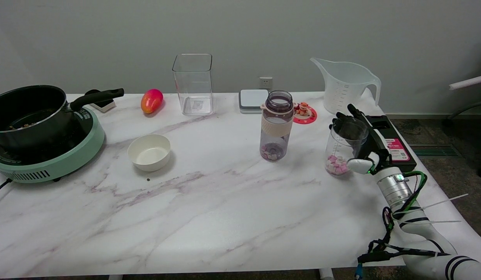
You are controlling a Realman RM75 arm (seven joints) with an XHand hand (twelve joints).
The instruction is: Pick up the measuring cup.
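My right hand wraps the small clear measuring cup of pink-and-white pieces; lifting straight up comes next, I judge.
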